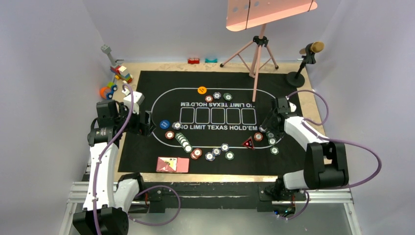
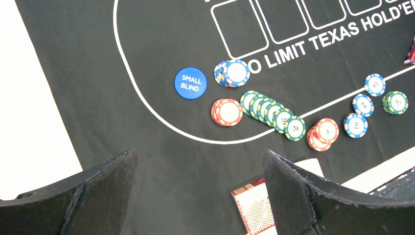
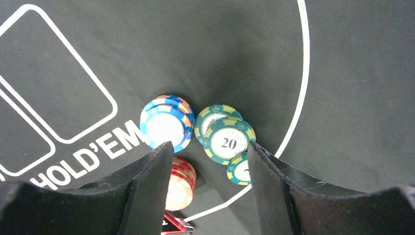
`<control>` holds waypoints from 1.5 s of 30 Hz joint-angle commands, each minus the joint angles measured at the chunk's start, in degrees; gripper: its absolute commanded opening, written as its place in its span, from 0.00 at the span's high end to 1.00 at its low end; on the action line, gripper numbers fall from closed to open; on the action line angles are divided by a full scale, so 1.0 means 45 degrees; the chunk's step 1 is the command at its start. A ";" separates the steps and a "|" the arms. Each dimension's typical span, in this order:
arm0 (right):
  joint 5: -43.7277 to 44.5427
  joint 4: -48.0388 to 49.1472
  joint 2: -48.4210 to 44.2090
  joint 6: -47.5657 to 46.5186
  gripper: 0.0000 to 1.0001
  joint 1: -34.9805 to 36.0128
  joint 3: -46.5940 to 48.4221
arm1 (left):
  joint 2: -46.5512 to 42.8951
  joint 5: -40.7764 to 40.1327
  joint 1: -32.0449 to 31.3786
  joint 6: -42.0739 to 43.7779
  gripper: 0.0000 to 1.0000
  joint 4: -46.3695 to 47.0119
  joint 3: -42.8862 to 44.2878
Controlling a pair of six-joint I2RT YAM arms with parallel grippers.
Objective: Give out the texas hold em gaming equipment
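Observation:
Poker chips lie in groups on the black mat (image 1: 147, 83). My right gripper (image 3: 210, 145) stands open above the right group: a blue stack (image 3: 166, 125), green chips (image 3: 225, 139) and a red stack (image 3: 180, 183) by its left finger, with nothing gripped. The red triangular marker (image 1: 248, 143) lies just left of that group. My left gripper (image 2: 199, 154) hangs open over bare mat, short of the blue button (image 2: 190, 83), a red stack (image 2: 227, 111) and a fanned green row (image 2: 271, 113). Pink-backed cards (image 1: 172, 164) lie at the mat's near edge. The orange button (image 1: 201, 90) sits at the far side.
Colourful toy blocks (image 1: 120, 73) stand at the back left. A pink tripod stand (image 1: 257, 54) and a microphone on a stand (image 1: 308, 54) rise at the back right. The mat ends near the table's front edge.

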 commanded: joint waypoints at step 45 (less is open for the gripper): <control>-0.2335 0.0777 -0.1718 -0.0668 0.35 0.7018 0.2115 | 0.2761 0.1795 -0.4557 1.4122 0.07 -0.5962 -0.1282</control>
